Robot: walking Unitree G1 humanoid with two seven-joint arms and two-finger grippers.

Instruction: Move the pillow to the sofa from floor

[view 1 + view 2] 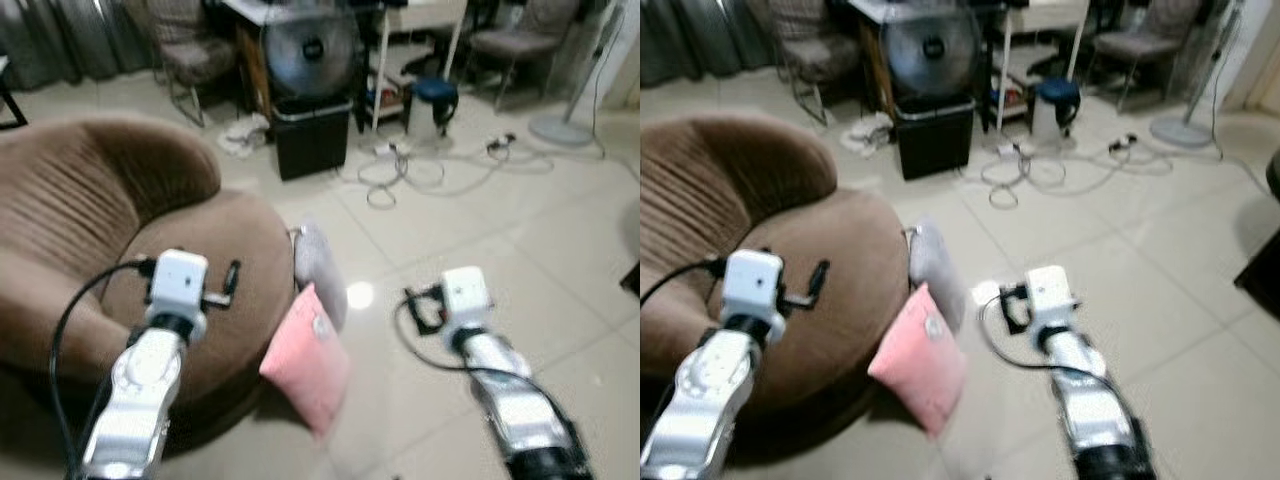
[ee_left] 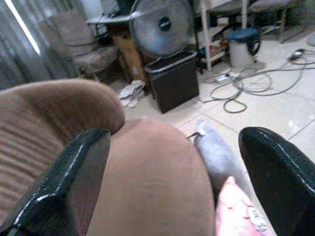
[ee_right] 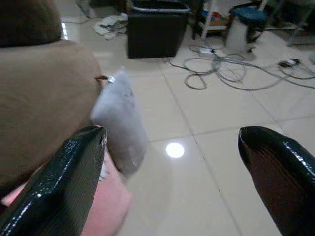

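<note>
Two pillows on the floor against the sofa front – both grippers apart, nothing held.

Pink pillow (image 1: pixel 307 365) is soft, squarish, smooth fabric w/ a small pale tag, standing tilted on one corner on the floor, leaning on the sofa (image 1: pixel 90 230) base; grey pillow (image 1: pixel 320 268) is just behind it, also propped vs. the sofa edge, the two touching or nearly so. Sofa is brown, ribbed plush, rounded back & round seat. Left gripper (image 2: pixel 182 182) hovers over the seat, fingers wide; right gripper (image 3: pixel 174 182) is above the floor beside the pillows, fingers wide too. Floor (image 1: pixel 520 220) – glossy pale tiles w/ a lamp glare spot. Beyond: a round fan (image 1: pixel 310 45) on a black box (image 1: pixel 312 135), loose cables (image 1: pixel 410 170), metal-legged chairs (image 1: pixel 190 55), grey curtains.
</note>
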